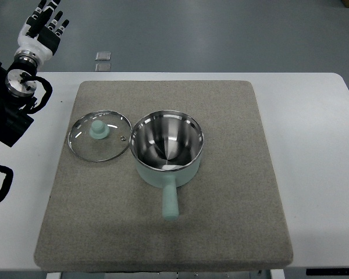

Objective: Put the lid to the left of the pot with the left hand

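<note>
A mint-green pot (166, 152) with a shiny steel inside stands on the grey mat (232, 192), its handle pointing toward the near edge. Just left of it lies a glass lid (100, 136) with a steel rim and a mint knob, flat on the mat and touching or nearly touching the pot's rim. My left hand (45, 26) is raised at the far left corner, well away from the lid, fingers spread and holding nothing. The right arm does not show.
The mat lies on a white table (314, 128). Black cables (0, 183) loop along the table's left edge by my left arm. Two small grey squares (103, 61) sit on the floor beyond the table.
</note>
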